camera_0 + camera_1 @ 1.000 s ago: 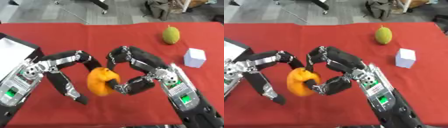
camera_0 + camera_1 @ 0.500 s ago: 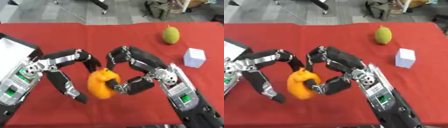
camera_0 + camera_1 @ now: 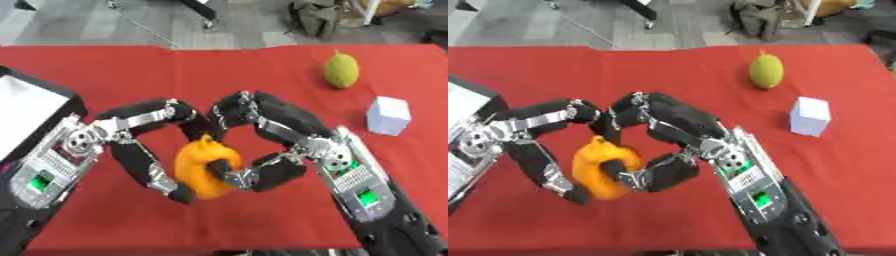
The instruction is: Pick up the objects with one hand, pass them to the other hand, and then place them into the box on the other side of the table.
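Note:
An orange, bumpy fruit-like object (image 3: 205, 169) hangs above the red table (image 3: 131, 70) at the centre, between both hands. My right hand (image 3: 280, 137) comes in from the lower right; its thumb and curled fingers pinch the orange object from the right and top. My left hand (image 3: 131, 135) reaches in from the left, fingers reaching over behind the object's top and thumb at its lower left, touching it. A yellow-green fruit (image 3: 341, 70) lies at the far right. A white cube (image 3: 388, 115) stands near the right edge. The box (image 3: 35, 107), black-rimmed with a white inside, sits at the left edge.
Beyond the table's far edge is grey floor with a chair base (image 3: 197, 10) and a dark bag (image 3: 315, 17). Bare red cloth lies along the far side and at the front left.
The orange object has stayed in about the same place between the two hands. The right hand keeps nearly the same pose; the left hand has moved right, closer to the object.

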Robot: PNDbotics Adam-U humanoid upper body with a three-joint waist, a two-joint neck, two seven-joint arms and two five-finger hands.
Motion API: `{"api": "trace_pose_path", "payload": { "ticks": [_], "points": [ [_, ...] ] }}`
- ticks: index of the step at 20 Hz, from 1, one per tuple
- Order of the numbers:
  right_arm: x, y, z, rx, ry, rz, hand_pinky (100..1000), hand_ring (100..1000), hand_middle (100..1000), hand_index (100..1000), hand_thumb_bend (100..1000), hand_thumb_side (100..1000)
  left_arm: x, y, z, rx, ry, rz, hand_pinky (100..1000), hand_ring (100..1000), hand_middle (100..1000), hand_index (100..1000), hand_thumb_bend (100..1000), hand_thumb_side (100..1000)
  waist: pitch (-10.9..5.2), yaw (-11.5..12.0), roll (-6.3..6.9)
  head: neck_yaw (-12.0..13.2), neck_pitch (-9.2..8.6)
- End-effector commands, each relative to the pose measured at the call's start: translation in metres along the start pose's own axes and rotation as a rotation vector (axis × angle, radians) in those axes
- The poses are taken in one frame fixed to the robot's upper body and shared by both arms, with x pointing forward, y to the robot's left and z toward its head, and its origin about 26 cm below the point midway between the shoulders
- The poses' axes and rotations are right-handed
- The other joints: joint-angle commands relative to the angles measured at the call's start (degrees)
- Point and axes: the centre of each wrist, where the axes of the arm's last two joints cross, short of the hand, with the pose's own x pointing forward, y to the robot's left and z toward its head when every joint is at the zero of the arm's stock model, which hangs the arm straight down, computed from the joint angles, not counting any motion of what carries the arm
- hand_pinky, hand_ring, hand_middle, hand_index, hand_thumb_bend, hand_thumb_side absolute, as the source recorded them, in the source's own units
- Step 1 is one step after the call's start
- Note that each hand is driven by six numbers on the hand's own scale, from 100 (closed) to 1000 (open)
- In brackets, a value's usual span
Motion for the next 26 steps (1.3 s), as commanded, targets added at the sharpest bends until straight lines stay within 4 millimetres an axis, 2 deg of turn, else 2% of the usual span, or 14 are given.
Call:
{"api": "trace_pose_path", "payload": {
  "ticks": [1,3,5,11,16,18,22,23,26],
  "points": [
    [0.008,-0.008,-0.007,-0.017,-0.041,0.017,740,575,446,430,100,179,0.004,0.004,-0.002,-0.009,-0.001,-0.025,689,517,484,701,777,442,-0.74,-0.1,0.04,0.0,-0.14],
    [0.008,-0.008,-0.007,-0.015,-0.041,0.016,741,575,446,430,100,179,0.003,0.002,-0.003,-0.017,0.004,-0.021,670,482,444,667,735,444,-0.73,0.0,0.04,0.0,-0.14],
    [0.008,-0.008,-0.007,-0.014,-0.041,0.016,743,575,446,430,100,178,0.002,0.002,-0.003,-0.016,0.009,-0.017,622,406,352,586,633,430,-0.73,0.0,0.06,0.1,-0.14],
    [0.007,-0.009,-0.006,-0.015,-0.036,0.019,744,573,450,434,100,179,0.001,0.002,-0.002,0.016,0.009,0.033,574,312,244,477,450,394,-0.79,0.0,0.02,0.0,-0.14],
    [0.007,-0.009,-0.003,-0.006,-0.03,0.025,756,578,487,484,100,192,0.0,0.004,-0.001,0.086,-0.002,0.079,549,275,203,433,396,375,-0.83,0.0,-0.04,-0.2,-0.14],
    [0.006,-0.009,-0.001,0.003,-0.025,0.028,762,585,507,509,100,232,0.0,0.005,0.0,0.119,-0.007,0.091,549,273,198,429,382,378,-0.84,0.0,-0.06,-0.2,-0.14],
    [0.005,-0.01,0.005,0.031,0.001,0.043,775,622,571,615,100,319,0.0,0.009,0.006,0.16,-0.004,0.086,551,271,194,424,366,387,-0.9,-0.2,-0.09,-0.3,-0.14],
    [0.005,-0.011,0.007,0.047,0.014,0.055,782,632,590,641,114,349,-0.001,0.01,0.008,0.168,0.001,0.084,551,271,194,424,366,388,-0.92,-0.2,-0.08,-0.4,-0.14],
    [0.004,-0.015,0.015,0.103,0.065,0.096,805,690,678,759,229,460,-0.004,0.012,0.016,0.209,0.021,0.083,549,269,192,421,368,390,-0.97,-0.3,-0.09,-0.7,-0.14]
  ]
}}
